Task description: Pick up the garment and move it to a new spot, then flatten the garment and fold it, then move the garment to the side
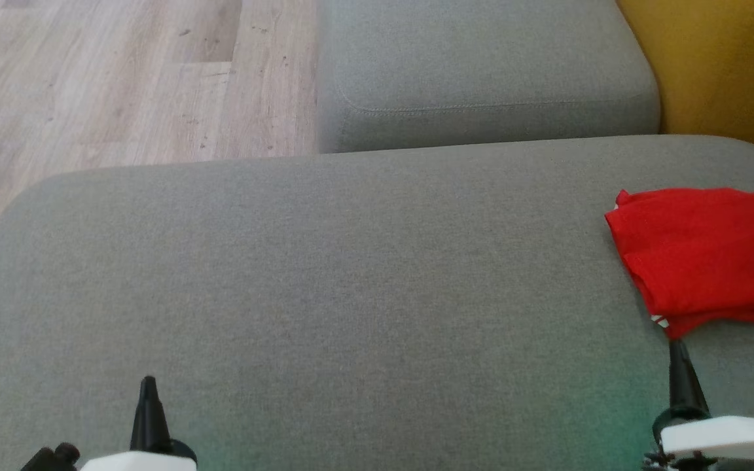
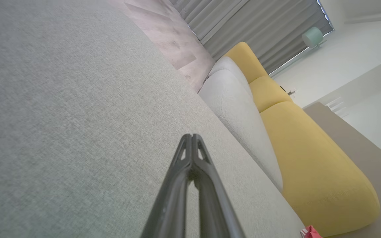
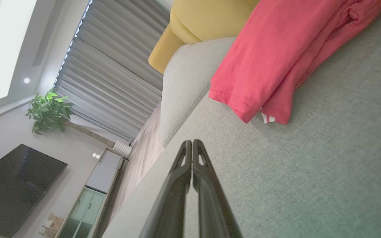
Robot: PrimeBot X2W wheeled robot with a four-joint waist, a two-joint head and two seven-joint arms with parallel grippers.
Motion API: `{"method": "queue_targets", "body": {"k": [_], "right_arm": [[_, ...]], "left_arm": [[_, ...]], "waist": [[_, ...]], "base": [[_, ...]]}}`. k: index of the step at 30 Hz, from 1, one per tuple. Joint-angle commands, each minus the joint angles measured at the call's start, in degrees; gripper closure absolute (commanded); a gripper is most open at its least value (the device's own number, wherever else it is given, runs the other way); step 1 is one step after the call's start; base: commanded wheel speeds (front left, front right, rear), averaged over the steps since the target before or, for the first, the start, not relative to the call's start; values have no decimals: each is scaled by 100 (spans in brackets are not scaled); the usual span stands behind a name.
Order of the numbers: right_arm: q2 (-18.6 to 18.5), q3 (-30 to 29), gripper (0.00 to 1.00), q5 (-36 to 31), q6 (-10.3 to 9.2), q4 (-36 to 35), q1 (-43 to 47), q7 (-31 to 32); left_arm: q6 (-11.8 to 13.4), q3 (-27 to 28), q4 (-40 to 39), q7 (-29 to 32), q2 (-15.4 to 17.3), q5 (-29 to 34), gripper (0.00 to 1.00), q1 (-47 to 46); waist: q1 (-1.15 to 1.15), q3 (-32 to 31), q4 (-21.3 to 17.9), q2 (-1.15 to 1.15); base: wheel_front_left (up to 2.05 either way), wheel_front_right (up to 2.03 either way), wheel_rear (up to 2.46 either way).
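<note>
A red garment (image 1: 704, 252) lies folded at the right side of the grey sofa cushion (image 1: 324, 275), with a bit of white trim at its near corner. My right gripper (image 1: 677, 348) is shut and empty, its tip just short of that near corner without touching it. The right wrist view shows the garment (image 3: 276, 62) ahead of the shut right gripper (image 3: 192, 142). My left gripper (image 1: 148, 383) is shut and empty over bare cushion at the lower left. In the left wrist view the left gripper (image 2: 191, 137) points along the cushion, and a red scrap of the garment (image 2: 311, 232) shows at the bottom edge.
A second grey cushion (image 1: 482, 72) sits behind the first. Wooden floor (image 1: 108, 85) lies to the left and a yellow backrest (image 1: 724, 65) at the right. The cushion's broad middle is bare grey fabric.
</note>
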Motion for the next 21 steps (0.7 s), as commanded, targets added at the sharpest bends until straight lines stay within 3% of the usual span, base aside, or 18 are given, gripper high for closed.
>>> {"method": "queue_targets", "body": {"k": [1, 21], "right_arm": [[-28, 28, 100, 175, 22, -159, -377, 52], [-10, -131, 100, 1489, 28, -70, -755, 385]], "left_arm": [[-55, 172, -152, 39, 64, -171, 100, -357], [-199, 419, -46, 375, 61, -1535, 100, -722]], "waist": [[-1, 12, -5, 0], [-1, 173, -72, 0]], "base": [[0, 0, 0], [0, 0, 0]]}}
